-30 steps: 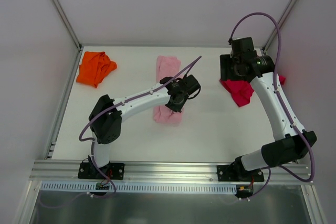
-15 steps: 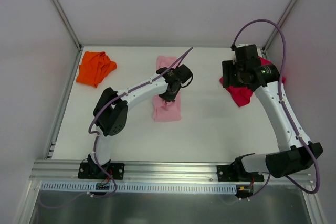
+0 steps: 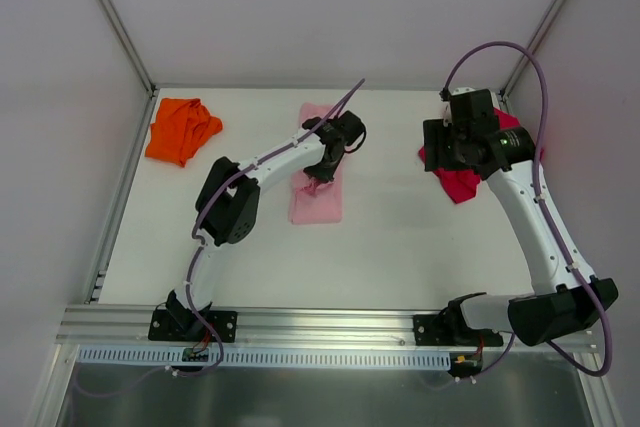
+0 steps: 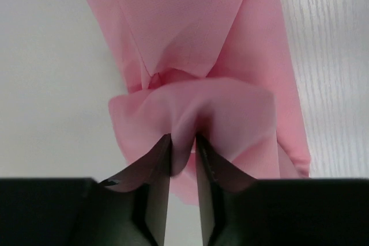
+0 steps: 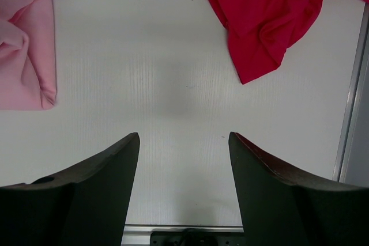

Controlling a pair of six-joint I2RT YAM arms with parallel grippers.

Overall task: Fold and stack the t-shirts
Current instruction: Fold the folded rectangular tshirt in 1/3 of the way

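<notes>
At the middle of the bench, the left hand pinches a raised ridge of the pink t-shirt between its two dark fingers. The fingers stand almost together, with cloth filling the narrow gap. The pink t-shirt lies as a long, narrow, partly folded strip running away from the arms. A pointed flap is turned over its farther part, and a puckered bulge sits right at the fingertips.

To the right, the right hand hangs spread wide and holds nothing. It is above bare bench, between the pink strip and the red t-shirt, which lies crumpled near the right rear corner. The orange t-shirt lies bunched at the left rear corner, well apart from the others.

The cloth looks thin, light and limp. It will likely sag and wrinkle when lifted, and drag rather than slide flat. A hold at an edge or corner, through all layers, would probably keep a fold together better than a pinch mid-panel.
</notes>
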